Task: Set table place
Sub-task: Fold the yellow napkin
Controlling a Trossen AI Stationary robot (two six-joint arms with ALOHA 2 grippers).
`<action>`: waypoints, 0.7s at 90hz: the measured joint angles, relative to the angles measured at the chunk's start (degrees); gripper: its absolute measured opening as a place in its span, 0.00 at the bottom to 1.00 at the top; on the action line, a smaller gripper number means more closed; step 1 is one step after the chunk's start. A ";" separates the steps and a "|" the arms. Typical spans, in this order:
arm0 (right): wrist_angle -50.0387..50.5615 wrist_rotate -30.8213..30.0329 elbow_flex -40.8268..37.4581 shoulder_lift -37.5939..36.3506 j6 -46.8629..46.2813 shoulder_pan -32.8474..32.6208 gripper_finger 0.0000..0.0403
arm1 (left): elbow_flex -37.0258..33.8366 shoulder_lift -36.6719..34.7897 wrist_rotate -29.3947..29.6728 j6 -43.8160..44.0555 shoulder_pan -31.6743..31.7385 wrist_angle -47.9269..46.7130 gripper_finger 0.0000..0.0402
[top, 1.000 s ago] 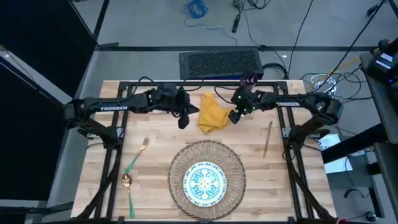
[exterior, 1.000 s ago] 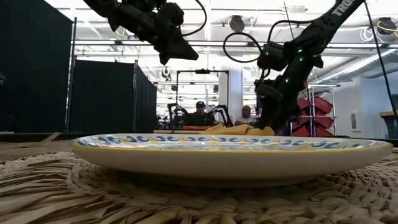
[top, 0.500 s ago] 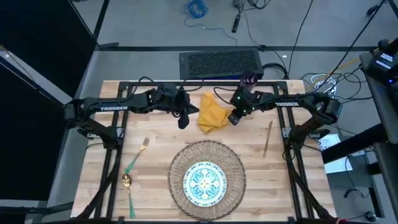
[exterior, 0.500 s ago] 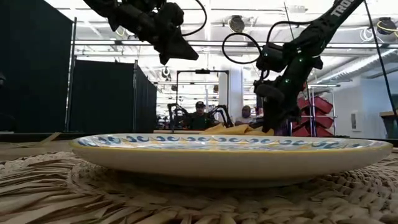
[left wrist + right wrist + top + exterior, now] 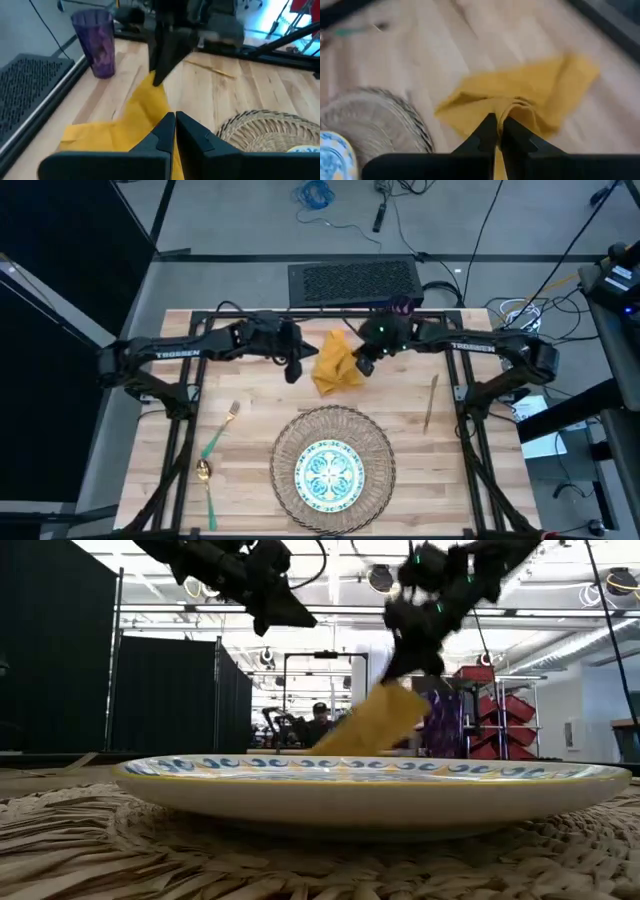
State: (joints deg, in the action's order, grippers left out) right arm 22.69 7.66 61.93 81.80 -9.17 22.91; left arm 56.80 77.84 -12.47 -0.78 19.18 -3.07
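Napkin (image 5: pixel 335 365) is held pinched and lifted by the closed right gripper (image 5: pixel 362 366) near the table's (image 5: pixel 470 480) far edge; left gripper (image 5: pixel 293 370) is closed, empty.

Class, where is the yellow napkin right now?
In the high view the napkin is pinched and partly lifted by the right claw, at the table's far middle, between both arms, beyond the wicker placemat.

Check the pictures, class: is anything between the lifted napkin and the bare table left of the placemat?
Nothing visible blocks it. The right gripper holds the napkin above the table; the fork and spoon lie farther left of the placemat.
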 joint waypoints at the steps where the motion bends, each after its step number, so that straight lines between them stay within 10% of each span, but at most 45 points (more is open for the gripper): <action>1: 0.46 -0.33 0.66 -0.01 0.29 -0.13 0.00 | 0.00 -0.13 0.00 0.00 -0.03 0.00 0.00; 63: 0.57 2.01 9.75 4.33 -0.44 -4.59 0.00 | 0.02 -5.25 8.29 1.81 -0.18 -1.83 0.00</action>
State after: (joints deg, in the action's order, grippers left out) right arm 23.25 9.67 71.68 86.13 -9.61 18.32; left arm 56.82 72.60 -4.18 1.04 19.00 -4.90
